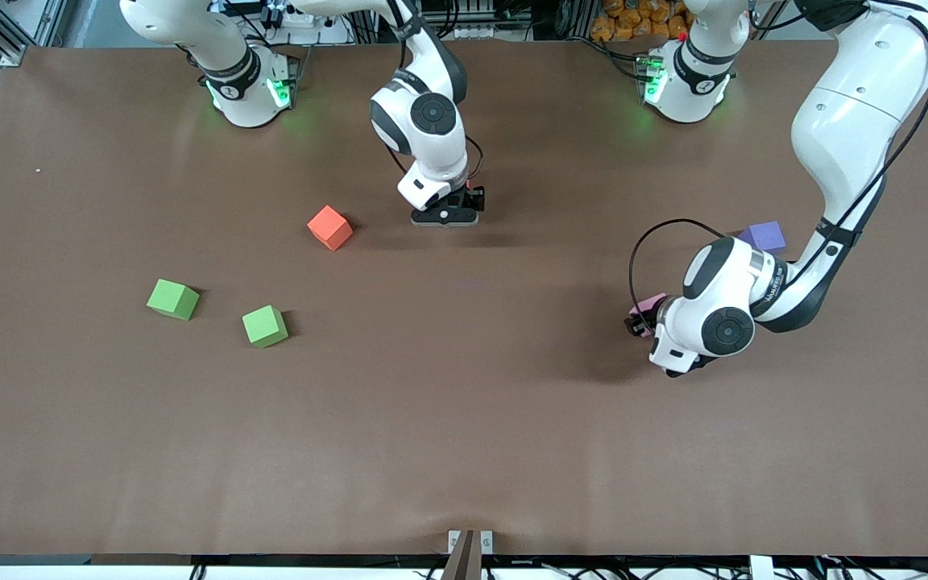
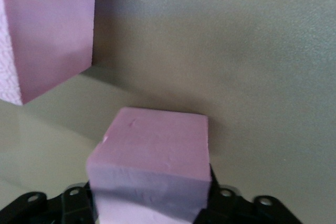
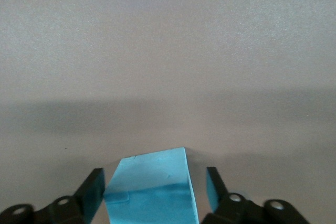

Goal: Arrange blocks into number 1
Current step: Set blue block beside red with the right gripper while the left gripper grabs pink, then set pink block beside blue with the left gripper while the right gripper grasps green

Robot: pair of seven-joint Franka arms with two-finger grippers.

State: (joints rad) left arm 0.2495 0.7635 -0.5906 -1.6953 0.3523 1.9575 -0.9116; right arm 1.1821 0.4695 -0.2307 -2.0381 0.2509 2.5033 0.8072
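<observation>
My left gripper (image 1: 643,321) (image 2: 152,203) is closing on a pink block (image 2: 152,156) (image 1: 648,305), low over the table toward the left arm's end. A second pinkish block (image 2: 42,30) lies close by in the left wrist view. My right gripper (image 1: 448,216) (image 3: 153,190) is down at the table's middle, open, with a light blue block (image 3: 152,190) between its fingers and a gap showing on one side. The front view hides that block under the hand. A red block (image 1: 329,227) lies beside the right gripper. Two green blocks (image 1: 173,299) (image 1: 265,326) lie nearer the front camera, toward the right arm's end.
A purple block (image 1: 764,236) sits by the left arm's forearm, farther from the front camera than the pink one. The brown table (image 1: 464,419) also carries another red block, mostly hidden behind the right gripper. The left arm's elbow (image 1: 851,121) hangs over its end of the table.
</observation>
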